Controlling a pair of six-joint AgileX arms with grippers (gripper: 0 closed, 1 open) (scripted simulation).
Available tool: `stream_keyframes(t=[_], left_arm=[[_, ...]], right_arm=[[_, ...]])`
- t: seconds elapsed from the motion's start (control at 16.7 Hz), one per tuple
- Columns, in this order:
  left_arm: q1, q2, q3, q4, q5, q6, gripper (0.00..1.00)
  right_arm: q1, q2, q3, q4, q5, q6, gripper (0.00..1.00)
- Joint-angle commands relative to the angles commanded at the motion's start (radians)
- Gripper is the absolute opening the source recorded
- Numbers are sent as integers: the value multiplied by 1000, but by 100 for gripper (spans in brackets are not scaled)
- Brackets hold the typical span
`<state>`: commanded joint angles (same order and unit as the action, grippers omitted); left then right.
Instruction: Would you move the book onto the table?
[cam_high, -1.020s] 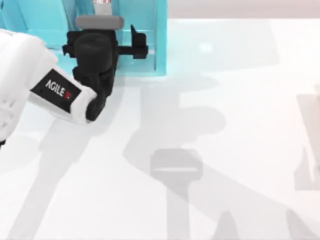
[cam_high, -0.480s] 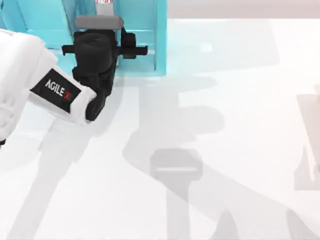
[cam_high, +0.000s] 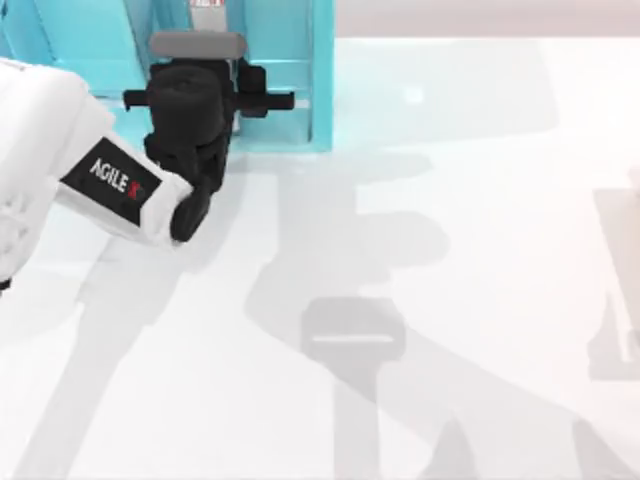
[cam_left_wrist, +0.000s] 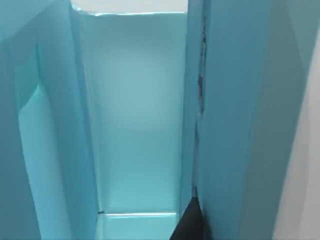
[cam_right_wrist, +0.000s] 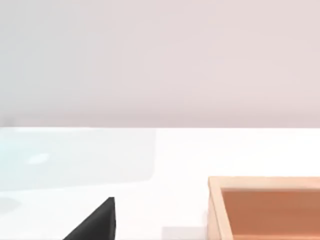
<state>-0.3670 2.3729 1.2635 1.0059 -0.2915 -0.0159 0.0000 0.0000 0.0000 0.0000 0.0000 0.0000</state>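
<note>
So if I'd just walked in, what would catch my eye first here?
Probably the white left arm with its black wrist, reaching from the table's left side into the bright teal shelf at the far left corner. The left gripper sits inside a compartment. After that, the glossy white table, streaked with grey shadows.

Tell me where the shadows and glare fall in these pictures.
Top view: soft grey arm shadows cross the table, with a teal tint near the shelf and a small bright glare spot. Left wrist view: evenly lit teal shelf walls. Right wrist view: pale reflections on the table.
</note>
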Motion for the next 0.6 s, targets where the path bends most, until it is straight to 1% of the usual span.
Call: stream_keyframes(t=[0.42,0.6], left_arm=[[-6,-4,-1,-1,0,1,0],[-25,-70,-33,-44,-15,-1,0]], right_arm=[[0,0,0,0,0,0,100],[0,0,0,0,0,0,100]])
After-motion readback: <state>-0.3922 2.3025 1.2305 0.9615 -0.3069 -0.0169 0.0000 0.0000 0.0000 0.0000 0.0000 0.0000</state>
